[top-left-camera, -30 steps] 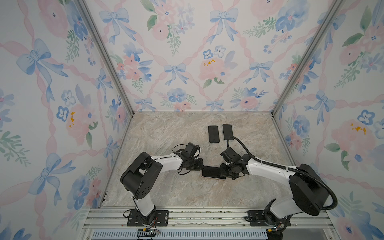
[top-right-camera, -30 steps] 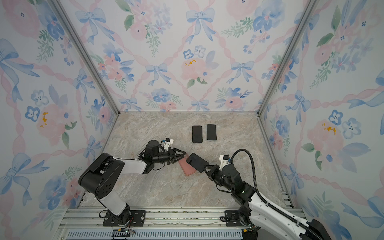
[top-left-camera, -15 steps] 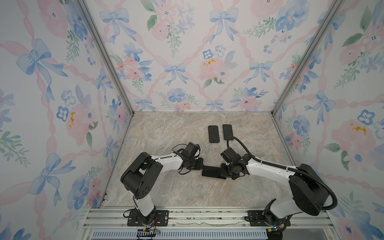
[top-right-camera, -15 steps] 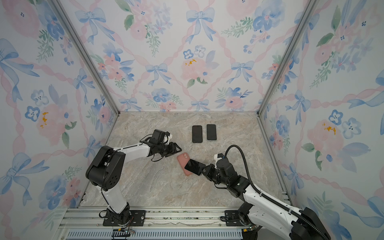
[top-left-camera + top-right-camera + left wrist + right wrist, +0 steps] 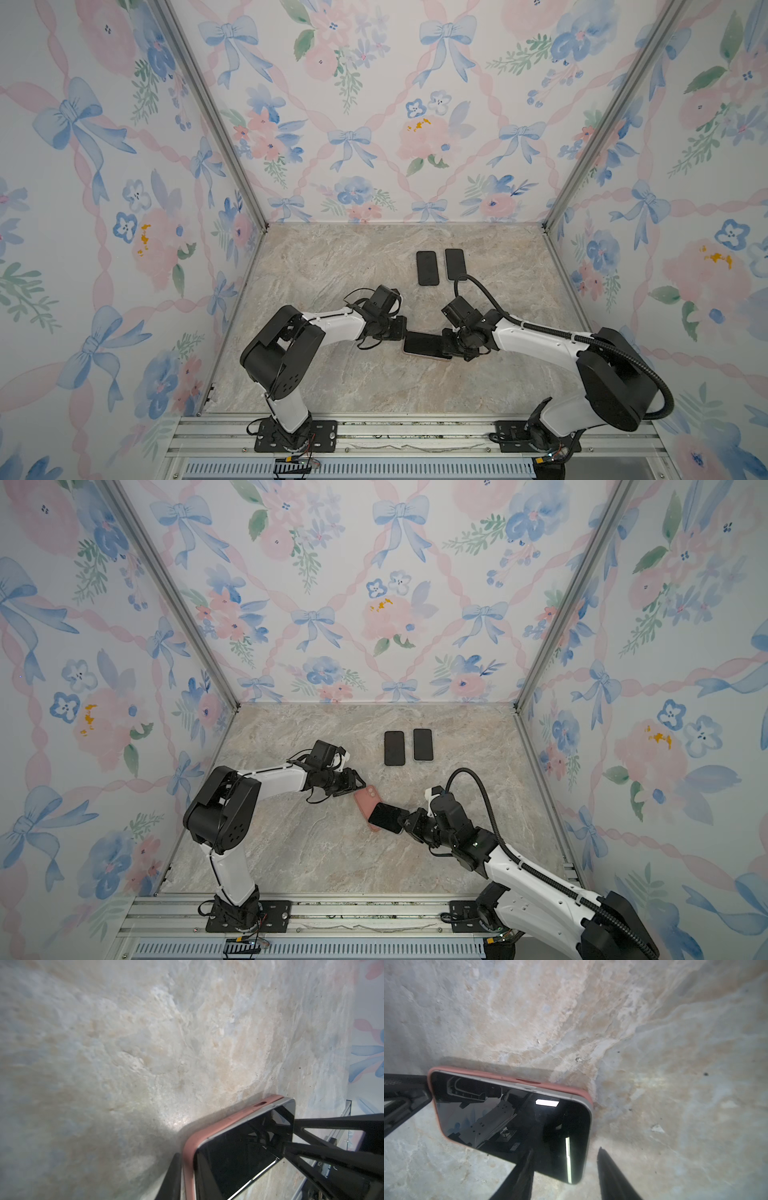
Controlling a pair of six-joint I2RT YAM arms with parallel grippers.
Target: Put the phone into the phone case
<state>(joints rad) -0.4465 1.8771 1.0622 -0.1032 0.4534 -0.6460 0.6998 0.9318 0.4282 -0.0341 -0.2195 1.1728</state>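
**Top views.**
- Item 1: slim black-screened, silver-edged phone point(image 5: 426, 344), low between the two arms over the beige marble-patterned surface point(image 5: 332, 270).
- In a top view the left gripper point(image 5: 400, 328) touches one short end of the phone. The right gripper point(image 5: 451, 343) covers the opposite end.
- Item 2: salmon-pink soft phone case point(image 5: 365, 802). In a top view the phone point(image 5: 387, 817) overlaps one end of it. The left gripper point(image 5: 358, 782) sits at the case's other end.
- Items 3 and 4: a dark spare handset point(image 5: 394, 748) and a second spare handset point(image 5: 423, 744). They lie flat side by side, well apart from the arms, toward the back.

**Left wrist view.**
- The nearest corner of the phone point(image 5: 239, 1157) sits inside the rim of the phone case point(image 5: 190, 1147). Farther along, its silver edge rides above the rim.
- One left finger point(image 5: 172, 1178) lies just beside the case's outer side and the other is over the phone's screen side. Whether the left jaws grip anything cannot be told.

**Right wrist view.**
- The right gripper point(image 5: 564, 1149) has its jaws clamped on the raised end of the phone point(image 5: 512, 1118).
- The far end of the phone is bordered by the case rim point(image 5: 550, 1084).
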